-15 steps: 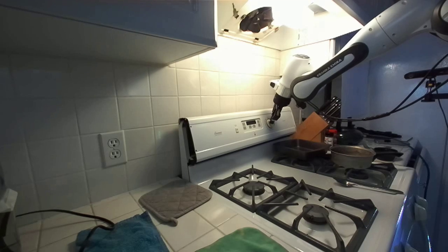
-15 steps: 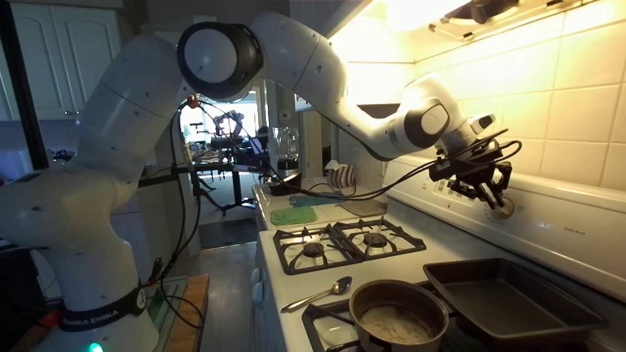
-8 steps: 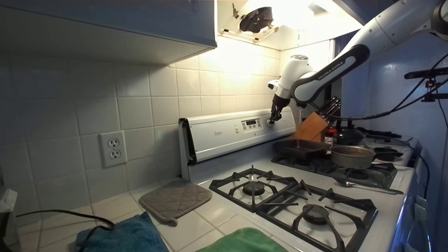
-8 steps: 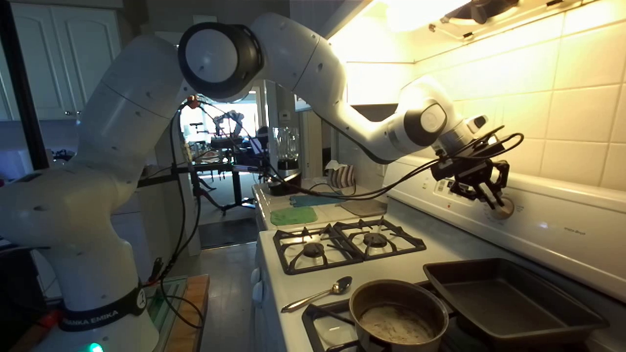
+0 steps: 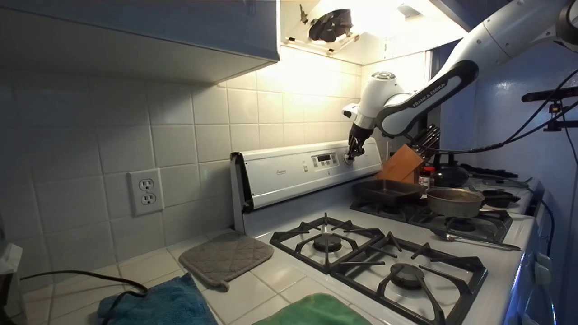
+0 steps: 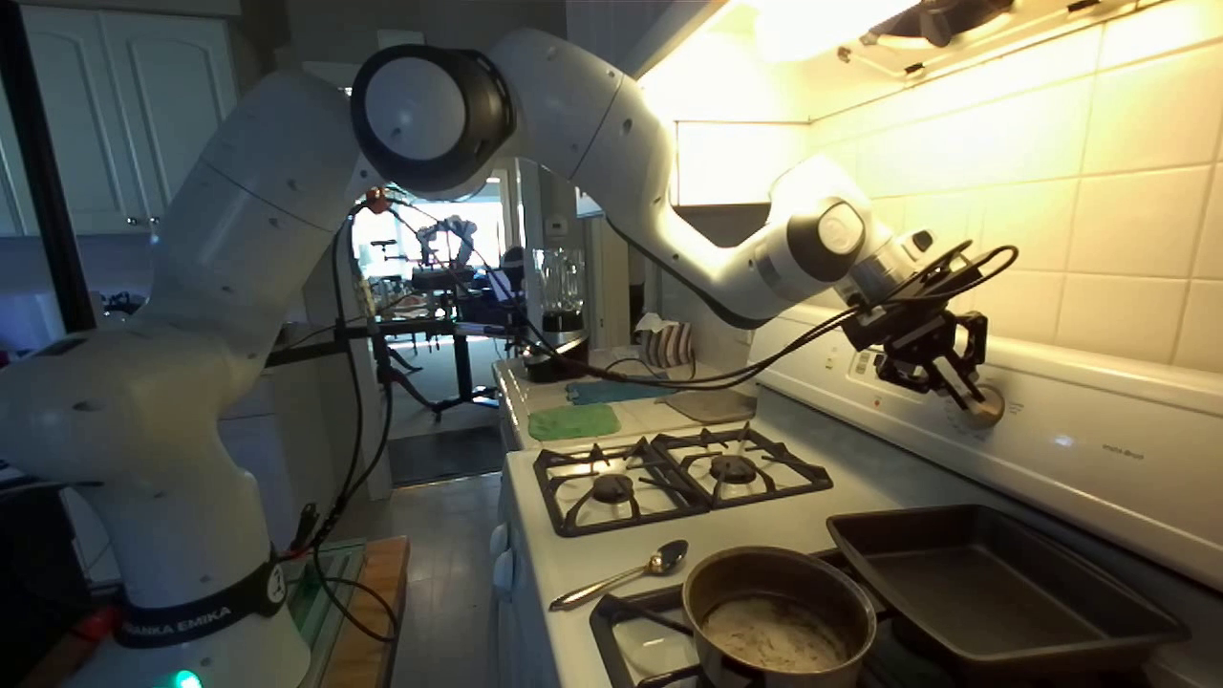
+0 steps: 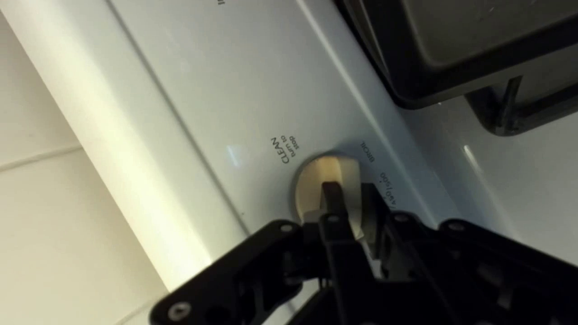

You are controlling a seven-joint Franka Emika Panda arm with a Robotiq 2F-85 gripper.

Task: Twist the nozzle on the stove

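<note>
Stove (image 6: 755,527) first: white, gas-type, carrying the job's target on its back panel (image 5: 311,180). Holding the arm (image 6: 583,115) bent high across it, probably for getting at that panel without brushing anything on the way. Noting baking pan (image 6: 1003,583) just below the panel and pot (image 5: 454,206) near it, resting on the stove, apparently just parked. Rating pan as likelier snag, showing near in the wrist view too. Pointing the gripper (image 7: 350,192) down and in at the panel, seemingly for facing the target. Next to the display (image 5: 324,158), locating knob (image 7: 327,174): on that same panel, presumably being the task's "nozzle". Pinching its raised ridge (image 7: 351,171) between the fingers (image 7: 333,198), one per side, with jaws nearly together, parted only by the ridge, looking snug. Choosing the ridge likely for leverage, better than on the round edge. Lettering (image 7: 280,150) last: reading CLEAN and BROIL around the knob, so likely setting oven heat. Not showing amount of turn, with pointer unclear. Having rolled the wrist a little already, without slipping off or tugging outward.
</note>
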